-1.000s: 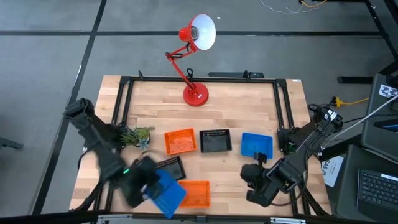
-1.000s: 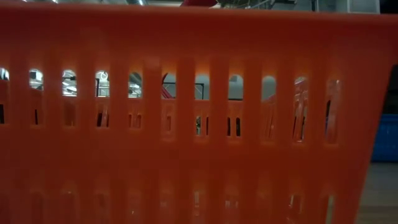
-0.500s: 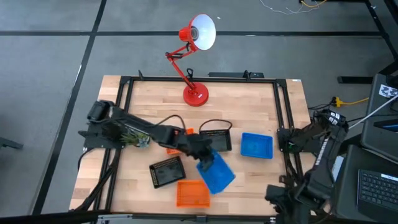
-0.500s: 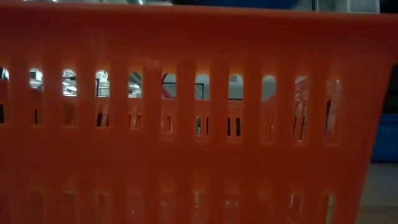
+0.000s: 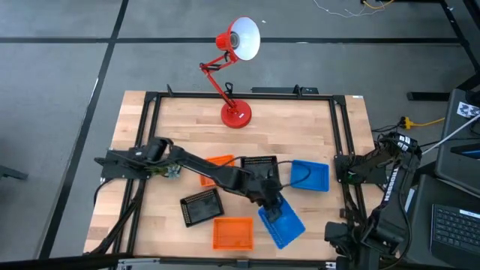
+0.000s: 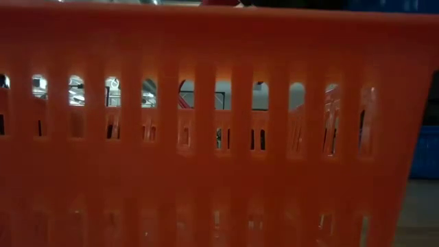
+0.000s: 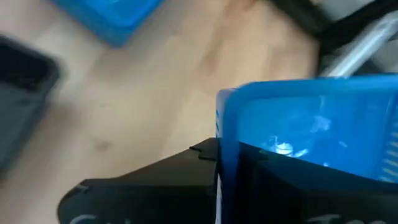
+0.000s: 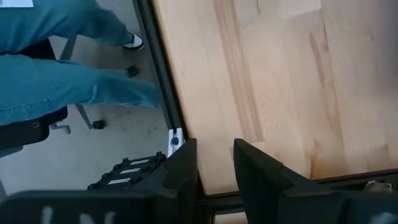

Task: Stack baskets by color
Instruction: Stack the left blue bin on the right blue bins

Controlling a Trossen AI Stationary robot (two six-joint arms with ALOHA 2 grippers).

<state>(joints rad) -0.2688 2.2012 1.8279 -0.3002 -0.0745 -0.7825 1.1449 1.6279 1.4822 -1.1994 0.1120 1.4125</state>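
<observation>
Jaws of the left gripper (image 5: 271, 204) are closed on a blue plastic mesh basket (image 5: 283, 222) — carrying step; next it must be lowered onto the table, apart from the other blue mesh basket (image 5: 310, 175) — the right gripper's (image 8: 214, 163) jaws stand apart, empty

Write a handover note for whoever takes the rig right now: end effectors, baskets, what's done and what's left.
Left end effector: shut on a blue basket, carried over the table's front right.
Right end effector: open, empty, parked off the table's right front corner.
Second blue basket at right. Black baskets: centre and front left. Orange baskets: centre left and front edge.
Done: no finished stack is visible.
Left: all colours.
</observation>
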